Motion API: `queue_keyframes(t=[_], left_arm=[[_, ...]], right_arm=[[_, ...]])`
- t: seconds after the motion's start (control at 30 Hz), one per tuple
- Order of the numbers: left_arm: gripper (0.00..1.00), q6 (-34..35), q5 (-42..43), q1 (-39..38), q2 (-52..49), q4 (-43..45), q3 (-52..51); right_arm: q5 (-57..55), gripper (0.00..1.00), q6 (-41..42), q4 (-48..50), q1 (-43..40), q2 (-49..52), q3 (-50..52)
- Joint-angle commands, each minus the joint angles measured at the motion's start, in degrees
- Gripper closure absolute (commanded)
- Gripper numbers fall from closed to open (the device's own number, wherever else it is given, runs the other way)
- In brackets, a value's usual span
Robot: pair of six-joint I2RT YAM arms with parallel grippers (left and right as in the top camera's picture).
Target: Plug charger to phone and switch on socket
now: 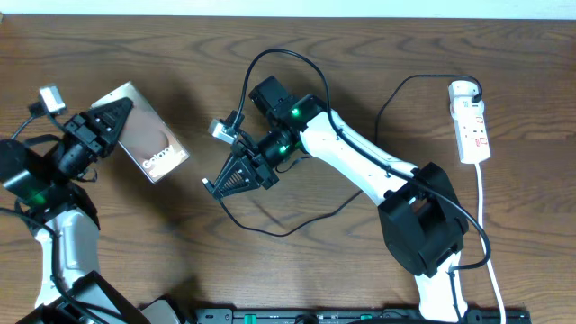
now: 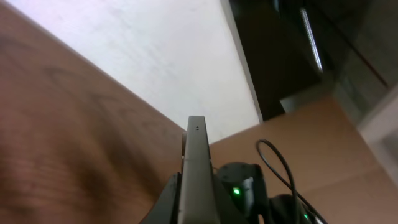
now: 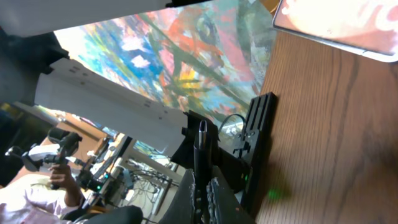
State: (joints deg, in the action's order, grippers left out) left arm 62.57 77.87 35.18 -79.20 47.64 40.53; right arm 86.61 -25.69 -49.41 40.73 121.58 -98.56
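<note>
The phone (image 1: 151,142), a glossy brown slab with white lettering, is held off the table at the left by my left gripper (image 1: 113,119), which is shut on its near end. In the left wrist view the phone (image 2: 197,146) shows edge-on between the fingers (image 2: 198,186). My right gripper (image 1: 227,178) is shut on the charger plug (image 3: 201,134), whose tip points toward the phone, a short gap away. The phone's corner shows in the right wrist view (image 3: 336,25). The thin black charger cable (image 1: 270,229) loops back to the white socket (image 1: 473,121) at the far right.
The socket's white lead (image 1: 484,207) runs down the right side toward the front edge. The right arm's base (image 1: 421,225) stands front right. Thicker black robot cables (image 1: 288,58) arch over the right arm. A black rail (image 1: 360,315) lines the front edge.
</note>
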Motion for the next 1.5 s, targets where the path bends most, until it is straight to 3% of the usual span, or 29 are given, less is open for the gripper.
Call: queue_keyframes(t=[0.0,0.37,0.77,1.47], left_arm=[[0.93,8.5,1.2,-3.5,0.7,9.1,0.8],[0.93,10.8,0.8,-8.7,0.7,11.8,0.8],[0.93,11.9,1.1,-8.9,0.7,11.9,0.8],[0.93,11.4,-0.3,-11.5,0.7,12.1,0.8]], right_arm=[[2.9,0.99,3.6,1.0,0.2,1.9,0.4],[2.9,0.99,3.8,2.5,0.2,1.9,0.4],[2.9,0.99,8.0,8.1,-1.2,1.9,0.4],[2.9,0.99,8.5,8.5,-0.9,1.9,0.4]])
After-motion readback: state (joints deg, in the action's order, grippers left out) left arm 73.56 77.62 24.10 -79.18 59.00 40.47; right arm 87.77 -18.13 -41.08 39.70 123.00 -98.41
